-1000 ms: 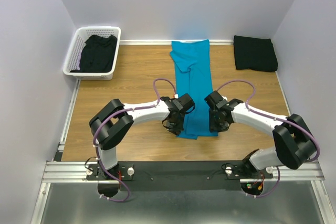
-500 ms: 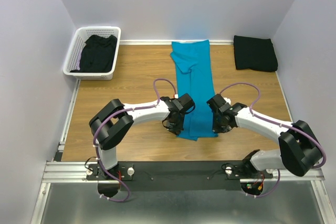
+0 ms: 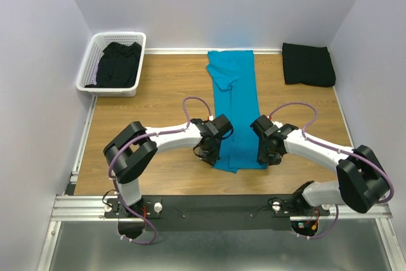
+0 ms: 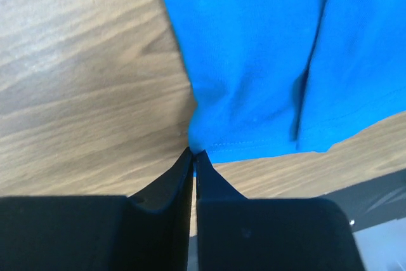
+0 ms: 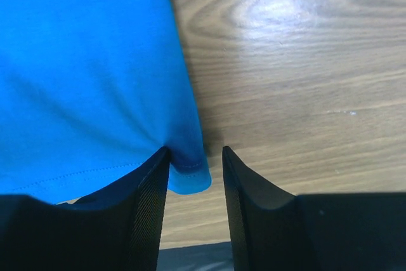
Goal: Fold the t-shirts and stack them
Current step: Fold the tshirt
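A bright teal t-shirt [image 3: 233,93] lies folded into a long narrow strip down the middle of the wooden table. My left gripper [image 3: 212,155] is at the strip's near left corner. In the left wrist view the left gripper [image 4: 193,152] is shut, and the teal t-shirt [image 4: 254,61] puckers at the pinched hem. My right gripper [image 3: 266,155] is at the near right corner. In the right wrist view the right gripper [image 5: 195,150] stands open with the corner of the teal t-shirt [image 5: 82,61] between its fingers, lying against the left finger [image 5: 149,201].
A folded black t-shirt [image 3: 308,63] lies at the far right corner. A white lattice basket [image 3: 89,61] at the far left holds crumpled black t-shirts [image 3: 118,65]. Grey walls close the table on three sides. A black rail [image 3: 216,206] runs along the near edge.
My right arm has shifted a little toward the near edge, down to the strip's near right corner. The left gripper has stayed at the near left corner.
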